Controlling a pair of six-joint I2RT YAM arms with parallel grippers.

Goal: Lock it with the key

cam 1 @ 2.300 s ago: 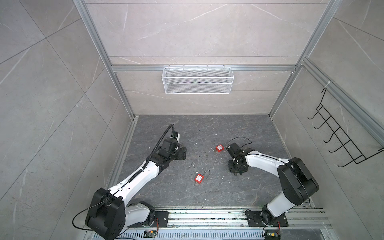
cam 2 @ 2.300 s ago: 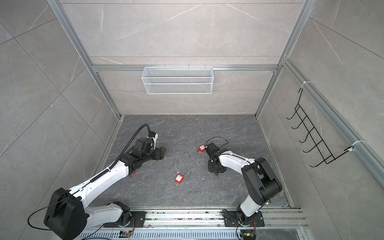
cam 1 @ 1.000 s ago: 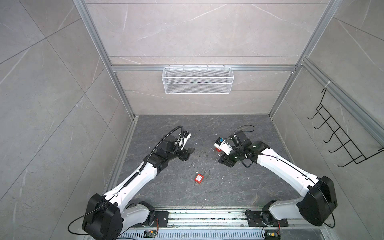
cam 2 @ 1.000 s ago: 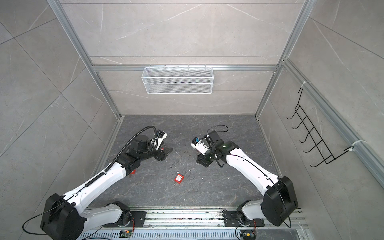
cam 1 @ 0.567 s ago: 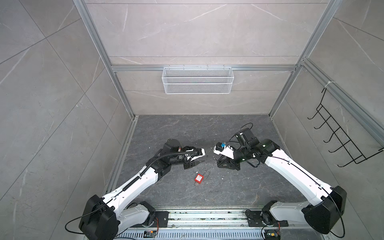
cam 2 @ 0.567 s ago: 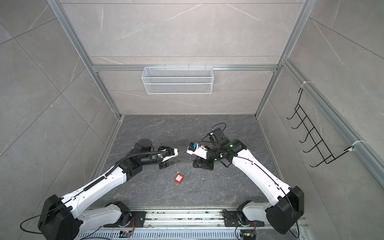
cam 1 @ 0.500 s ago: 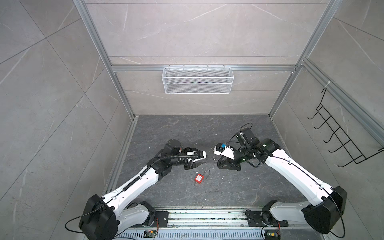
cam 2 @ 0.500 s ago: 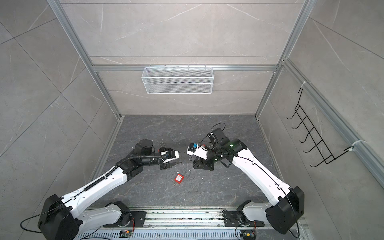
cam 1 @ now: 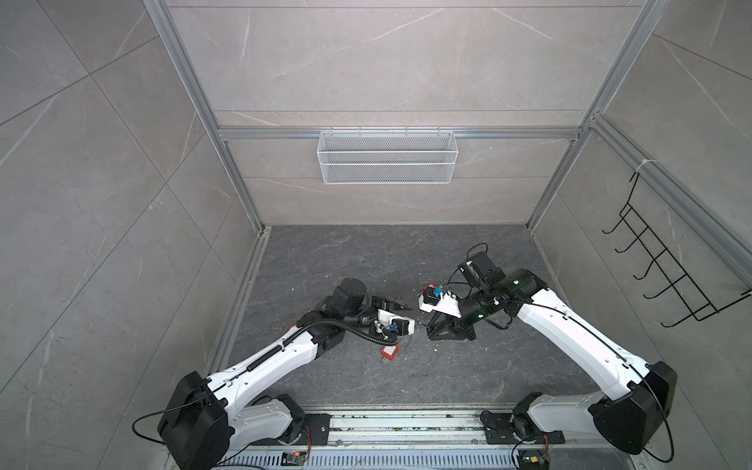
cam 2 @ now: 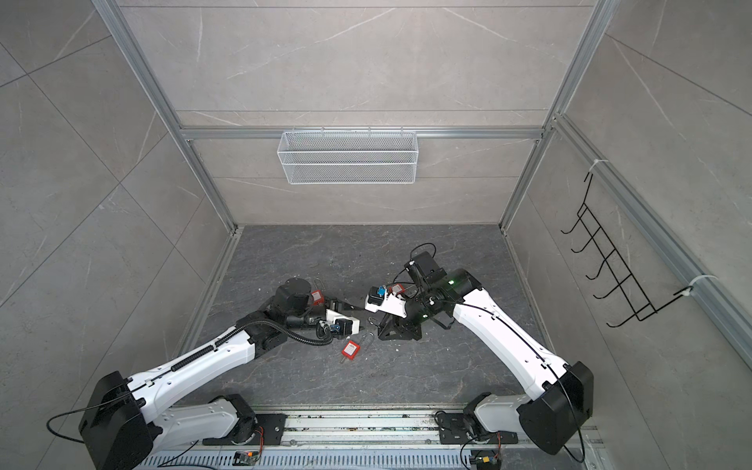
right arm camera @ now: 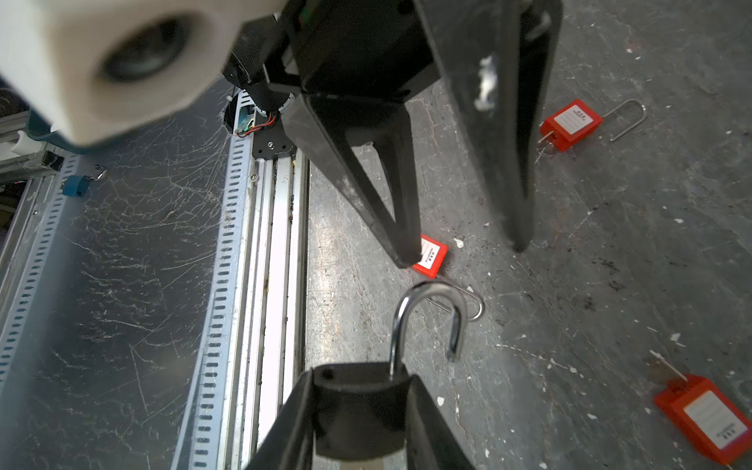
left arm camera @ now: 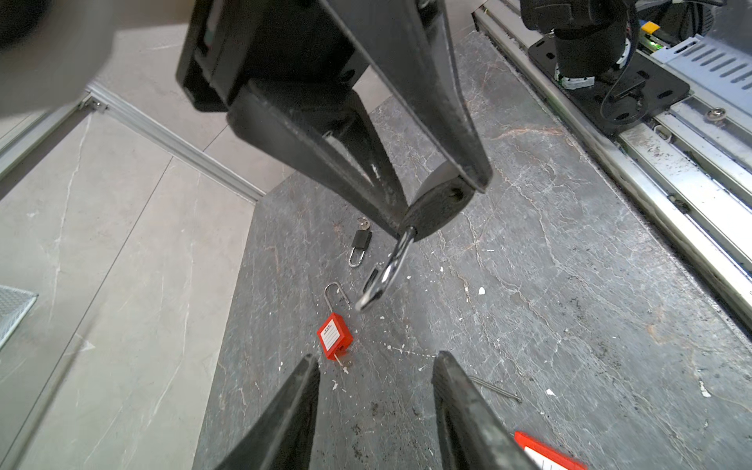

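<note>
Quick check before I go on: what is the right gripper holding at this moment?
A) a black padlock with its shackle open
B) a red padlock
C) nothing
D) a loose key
A: in the right wrist view the right gripper is clamped on the body of the black padlock, whose shackle stands open.
</note>
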